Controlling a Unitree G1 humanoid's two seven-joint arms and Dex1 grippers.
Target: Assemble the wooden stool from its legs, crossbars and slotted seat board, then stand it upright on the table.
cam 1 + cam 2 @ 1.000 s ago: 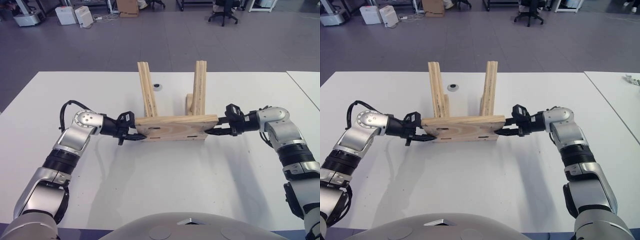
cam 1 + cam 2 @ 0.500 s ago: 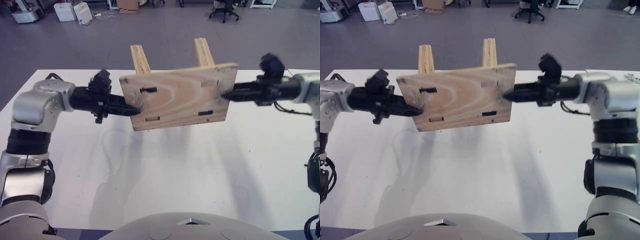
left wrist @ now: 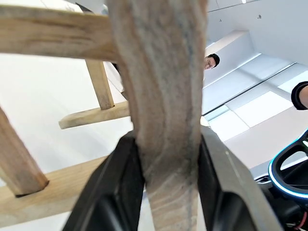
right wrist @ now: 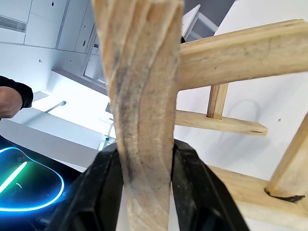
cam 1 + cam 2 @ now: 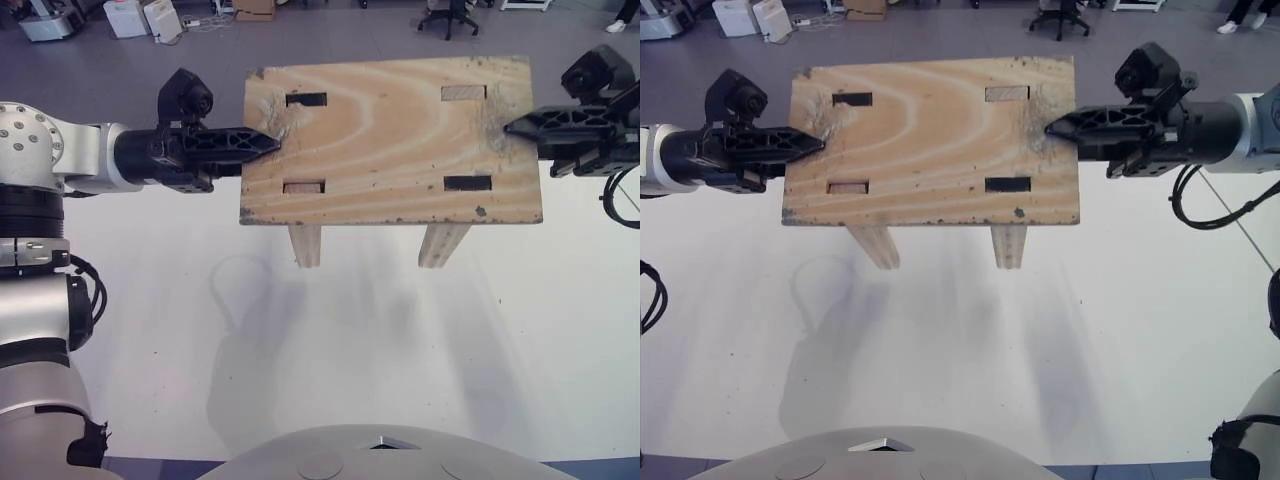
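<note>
The assembled wooden stool hangs in the air over the white table (image 5: 330,340), its slotted seat board (image 5: 385,140) facing up and tilted toward me. Two legs (image 5: 306,244) stick out below the board's near edge. My left gripper (image 5: 265,143) is shut on the board's left edge, and my right gripper (image 5: 512,126) is shut on its right edge. In the left wrist view the black fingers (image 3: 120,187) clamp the board's edge (image 3: 163,96), with legs and a crossbar (image 3: 91,115) behind. The right wrist view has the fingers (image 4: 108,187) pinching the board edge (image 4: 139,96) beside the crossbars (image 4: 221,122).
Beneath the stool the table carries just its shadows (image 5: 260,330). A second white table's edge (image 5: 1255,225) lies to the right. Beyond the far edge is grey floor with white boxes (image 5: 140,15) and an office chair (image 5: 450,15).
Both arms have lifted the stool off the table and turned it from lying on its side to seat up, legs down. The camera has tilted too.
</note>
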